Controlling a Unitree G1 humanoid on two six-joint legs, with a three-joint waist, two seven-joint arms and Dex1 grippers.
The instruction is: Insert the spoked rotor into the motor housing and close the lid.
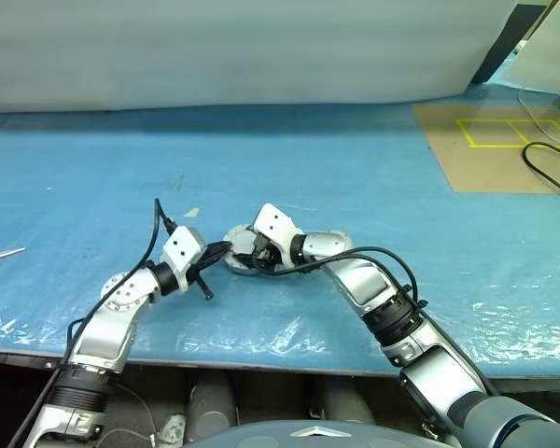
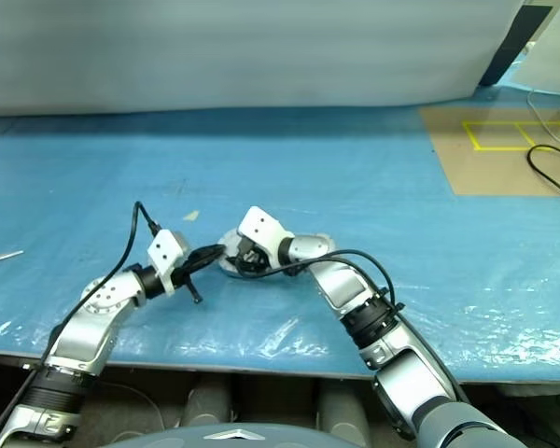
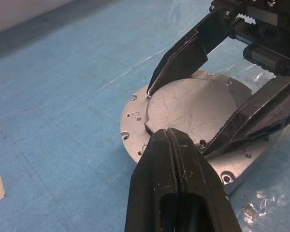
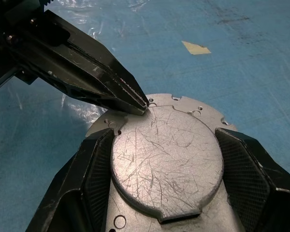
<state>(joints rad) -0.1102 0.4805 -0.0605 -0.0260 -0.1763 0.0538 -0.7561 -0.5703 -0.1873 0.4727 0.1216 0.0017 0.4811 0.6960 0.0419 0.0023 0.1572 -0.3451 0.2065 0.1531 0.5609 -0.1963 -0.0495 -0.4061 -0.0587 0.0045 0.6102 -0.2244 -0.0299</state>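
Note:
The lid [image 4: 166, 159] lies plain silver face up on the motor housing [image 4: 193, 104], whose flat silver flange with small holes shows around it. My right gripper [image 4: 164, 135] straddles the lid, one finger [image 4: 94, 179] against each side of its rim, shut on it. The left gripper [image 3: 169, 133] is shut, and its pointed tip [image 4: 141, 105] touches the lid's edge. In the left eye view both grippers meet over the housing [image 1: 233, 264] on the blue table. The spoked rotor is hidden.
A scrap of tape [image 1: 192, 213] lies just beyond the housing. A thin metal piece [image 1: 2, 254] sits at the far left. Cardboard with yellow tape lines [image 1: 504, 140] and a black cable [image 1: 551, 168] lie at the back right. The table's front edge [image 1: 261, 359] is near.

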